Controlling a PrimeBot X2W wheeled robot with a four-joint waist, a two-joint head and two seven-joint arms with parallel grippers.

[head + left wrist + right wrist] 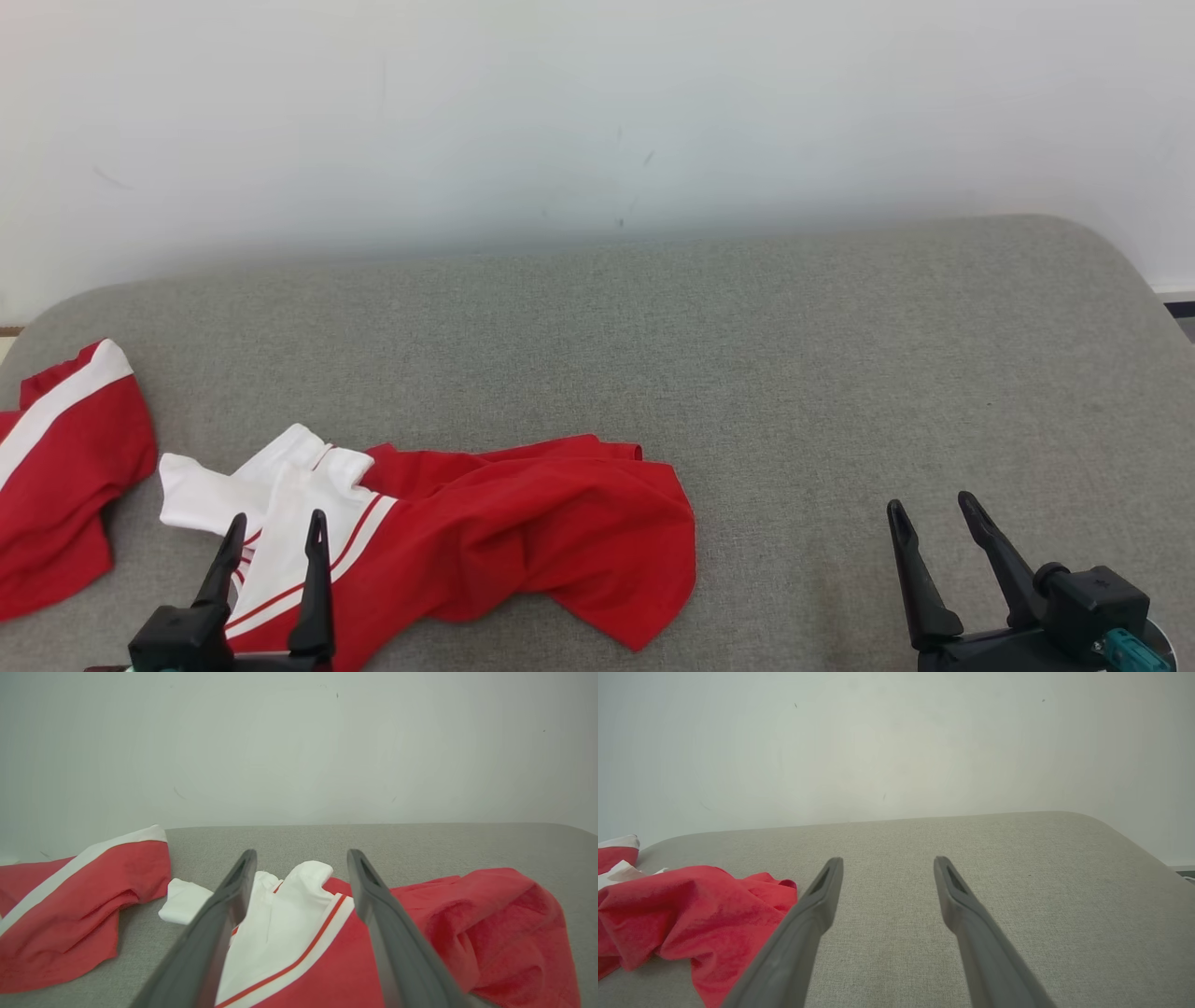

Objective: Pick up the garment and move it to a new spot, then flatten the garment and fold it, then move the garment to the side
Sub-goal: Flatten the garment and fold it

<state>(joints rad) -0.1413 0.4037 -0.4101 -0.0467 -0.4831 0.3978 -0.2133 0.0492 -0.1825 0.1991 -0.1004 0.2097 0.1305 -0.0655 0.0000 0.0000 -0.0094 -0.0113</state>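
The left gripper (278,518) sits low at the near left edge of the grey padded surface (747,373), its two dark fingers pointing away towards the wall (597,112). Its jaws stand wide apart with nothing between them. From where the head looks, its fingertips lie over the white part of the garment (523,523); they don't touch the cloth. The right gripper (932,504) is well off to the right, over bare grey fabric, also spread wide and holding nothing, its fingers leaning slightly left.

The garment lies crumpled on the near left part of the surface. It is mostly bright red, bunched in soft folds, with a white section at its left end edged by thin red stripes. In the left wrist view the left gripper (301,856) frames that white section, the red bulk (467,924) trailing off to the right. In the right wrist view the right gripper (888,861) points over open surface, the garment (691,905) heaped at the left.

Further left lies a red piece with a white band (65,467), a strip of grey showing between it and the garment; whether the two join I cannot tell.
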